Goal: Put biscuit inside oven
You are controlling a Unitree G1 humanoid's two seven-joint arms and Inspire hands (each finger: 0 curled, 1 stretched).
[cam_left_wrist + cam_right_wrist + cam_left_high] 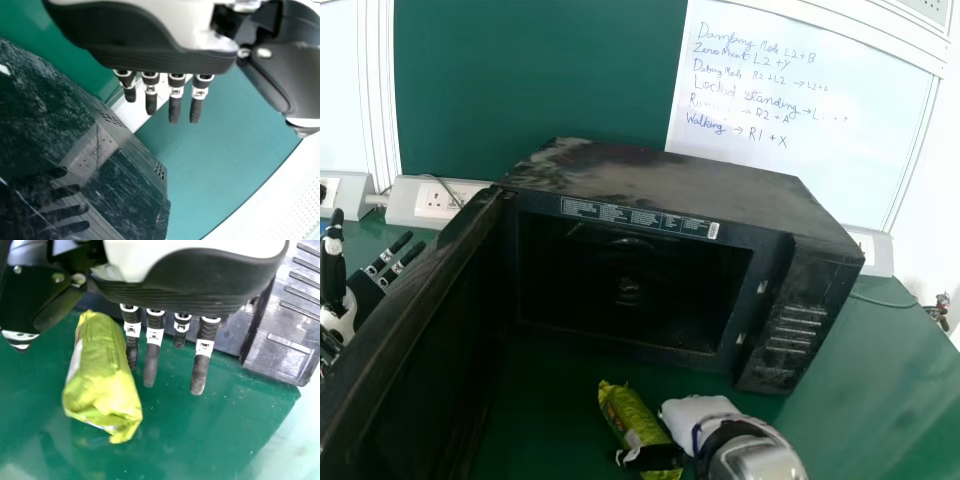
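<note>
Since the biscuit packet (102,375) lies between thumb and straight fingers, closing should pinch crosswise. The right hand (195,282) holds nothing.

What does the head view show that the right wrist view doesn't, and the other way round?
The head view shows the microwave oven's open door and dark cavity, a whiteboard with handwriting, a wall socket and the left hand.

The right wrist view shows the right hand's straight fingers beside the packet.

Both show the right hand, the yellow-green biscuit packet, the oven's control panel and the green tabletop.
</note>
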